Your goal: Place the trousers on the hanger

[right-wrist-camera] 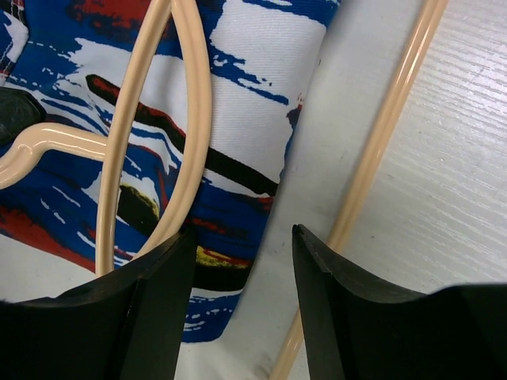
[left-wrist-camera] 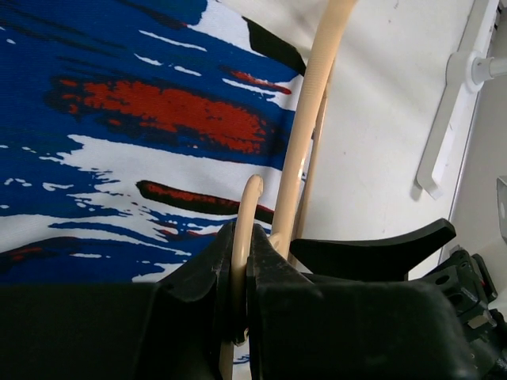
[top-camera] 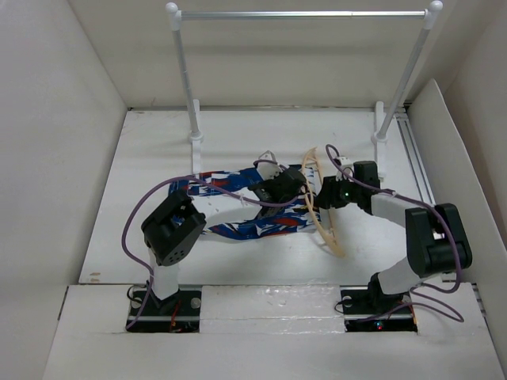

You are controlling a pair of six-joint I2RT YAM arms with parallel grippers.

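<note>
Bare table [top-camera: 261, 134] lies open between the 2 posts of the rack [top-camera: 301, 14] (its rail overhead). Nearer, trousers [top-camera: 265, 228] and hanger [top-camera: 329, 233] crowd the middle; left of them a strip seems free.

Left arm [top-camera: 170, 229] and right arm [top-camera: 428, 237] bent inward; left fingers [left-wrist-camera: 202, 277] clamped tight, right fingers [right-wrist-camera: 154, 309] apart.

The white table [top-camera: 238, 134] holds patterned trousers [top-camera: 261, 228] left of the right gripper [top-camera: 315, 198], a hanger [top-camera: 329, 233] under it, a rack [top-camera: 186, 79] beyond.
</note>
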